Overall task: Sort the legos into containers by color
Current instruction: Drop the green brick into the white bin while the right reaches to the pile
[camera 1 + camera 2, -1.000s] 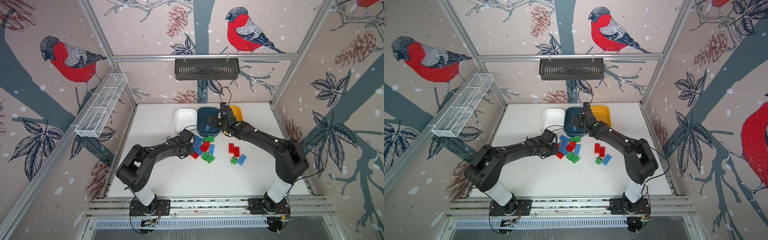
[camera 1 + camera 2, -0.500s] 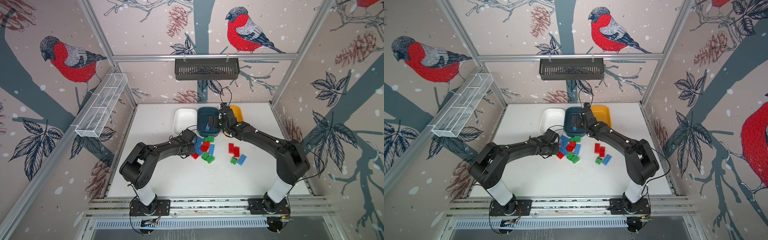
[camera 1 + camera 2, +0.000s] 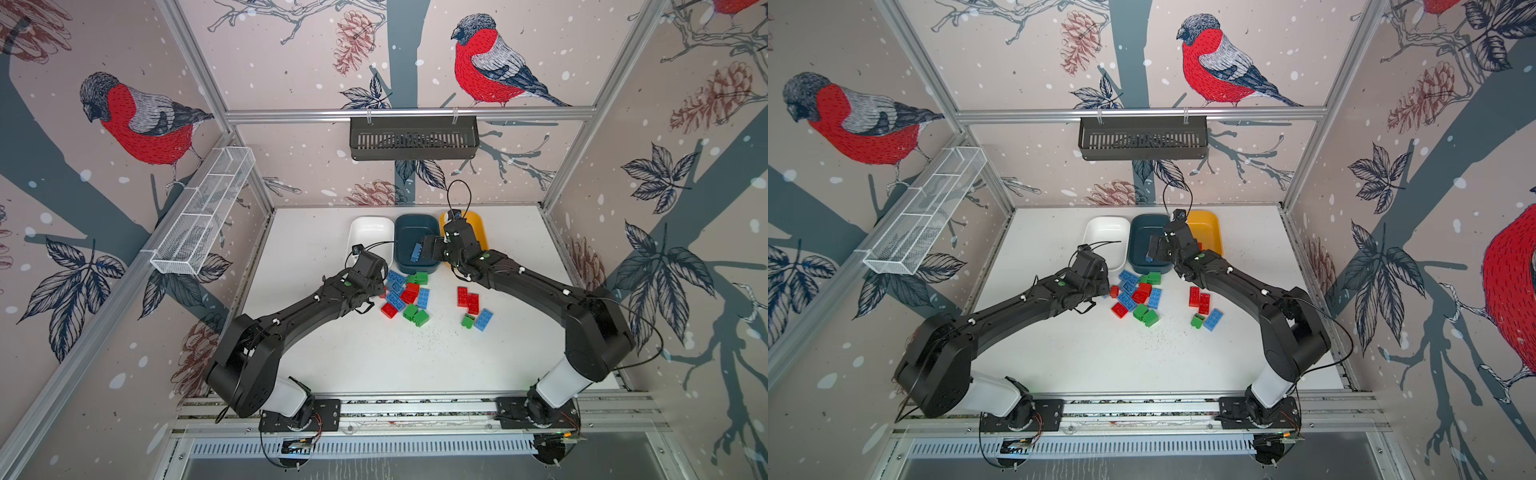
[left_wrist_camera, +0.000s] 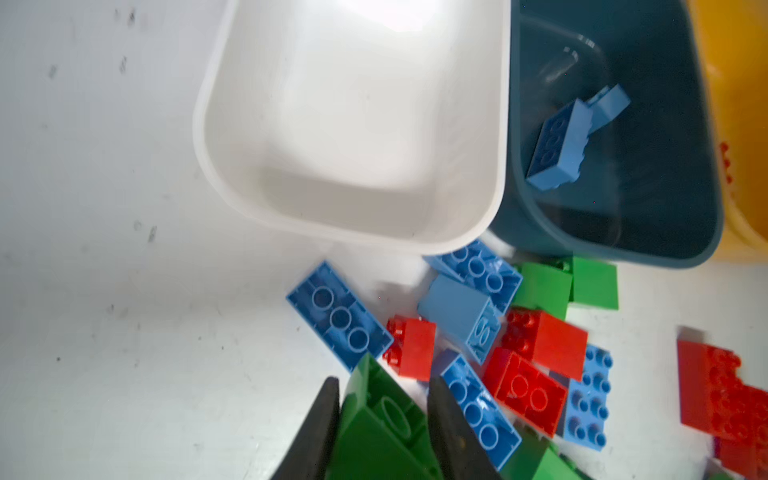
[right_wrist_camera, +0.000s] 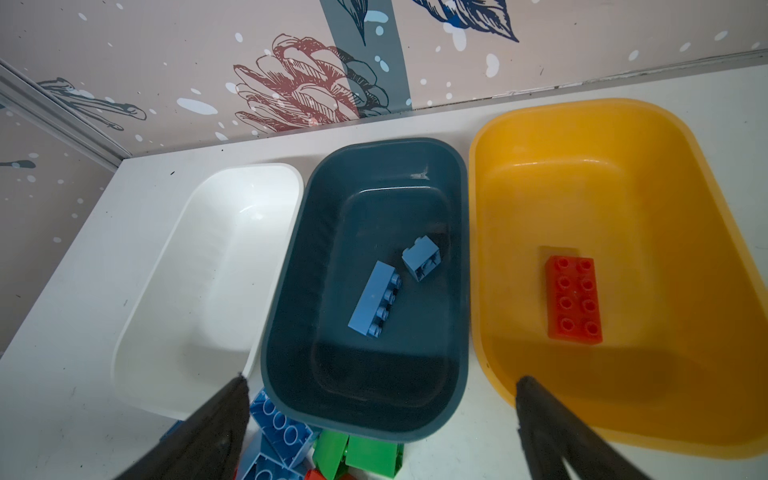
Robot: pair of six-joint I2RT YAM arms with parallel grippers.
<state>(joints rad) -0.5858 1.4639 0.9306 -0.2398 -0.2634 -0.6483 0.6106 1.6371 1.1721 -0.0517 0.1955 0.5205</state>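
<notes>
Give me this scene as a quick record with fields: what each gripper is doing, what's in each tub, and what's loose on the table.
Left gripper: shut on a green brick at the edge of the pile
Right gripper: open, holding nothing, above the teal tub
White tub: empty
Teal tub: two blue bricks, one long, one short
Yellow tub: one red brick
Table: loose bricks in red, blue and green, two clusters in front of the tubs
</notes>
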